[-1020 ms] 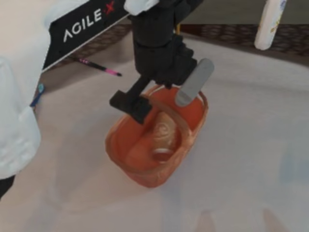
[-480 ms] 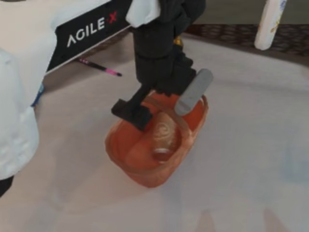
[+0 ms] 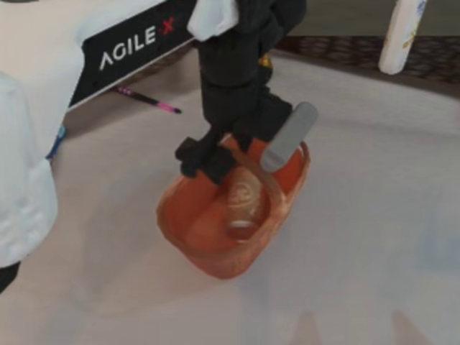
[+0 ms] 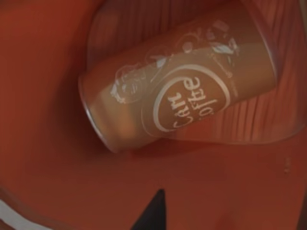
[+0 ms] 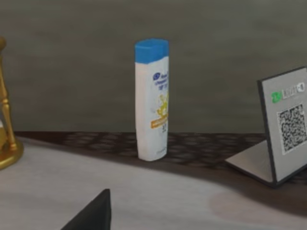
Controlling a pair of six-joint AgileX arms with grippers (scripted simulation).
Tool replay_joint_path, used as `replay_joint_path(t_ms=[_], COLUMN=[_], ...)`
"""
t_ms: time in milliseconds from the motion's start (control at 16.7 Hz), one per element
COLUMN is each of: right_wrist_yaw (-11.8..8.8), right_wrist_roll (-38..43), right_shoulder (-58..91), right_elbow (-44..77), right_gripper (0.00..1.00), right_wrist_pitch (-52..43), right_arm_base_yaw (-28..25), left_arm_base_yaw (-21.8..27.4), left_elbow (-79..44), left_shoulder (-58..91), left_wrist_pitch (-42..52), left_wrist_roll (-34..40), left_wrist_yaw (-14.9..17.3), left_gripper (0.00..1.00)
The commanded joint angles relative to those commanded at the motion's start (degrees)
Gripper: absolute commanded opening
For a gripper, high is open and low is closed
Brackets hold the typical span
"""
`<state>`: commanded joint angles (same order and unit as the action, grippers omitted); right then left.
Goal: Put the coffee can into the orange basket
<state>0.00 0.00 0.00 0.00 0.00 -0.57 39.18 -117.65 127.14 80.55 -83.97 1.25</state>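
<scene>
The orange basket [image 3: 172,215] stands mid-table, and the coffee can [image 3: 244,201] lies on its side inside it, under the hoop handle [image 3: 272,185]. My left gripper [image 3: 237,159] hangs over the basket's far end, open, with its two dark fingers spread apart from the can. In the left wrist view the coffee can [image 4: 182,100] rests on the orange basket floor [image 4: 48,158], emblem up, and the left gripper [image 4: 230,206] holds nothing. My right gripper [image 5: 136,206] is out of the top view; one dark fingertip [image 5: 98,213] shows, with nothing beside it.
A tall white bottle [image 3: 401,32] stands at the back right on a dark mat; the right wrist view shows the bottle [image 5: 152,100] between a golden hourglass [image 5: 5,124] and a QR sign [image 5: 283,129]. A pink pen [image 3: 147,99] lies at the back left.
The left gripper's two dark fingers have drawn a little closer together. The can has stayed lying in the basket.
</scene>
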Motion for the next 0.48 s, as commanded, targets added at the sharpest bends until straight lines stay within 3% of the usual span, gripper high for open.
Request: replay_joint_path(t_ms=[360, 480], right_wrist_yaw=[0.0, 0.0], right_wrist_roll=[0.0, 0.0], right_shoulder=[0.0, 0.0], right_elbow=[0.0, 0.0], right_gripper=[1.00, 1.00], right_wrist_pitch=[0.0, 0.0], right_arm_base_yaw=[0.0, 0.0], left_arm_base_yaw=[0.0, 0.0], left_elbow=[0.0, 0.0], left_shoulder=[0.0, 0.0], left_wrist_pitch=[0.0, 0.0], left_wrist_roll=[0.0, 0.0], left_wrist_yaw=[0.0, 0.0], left_gripper=[0.02, 0.00])
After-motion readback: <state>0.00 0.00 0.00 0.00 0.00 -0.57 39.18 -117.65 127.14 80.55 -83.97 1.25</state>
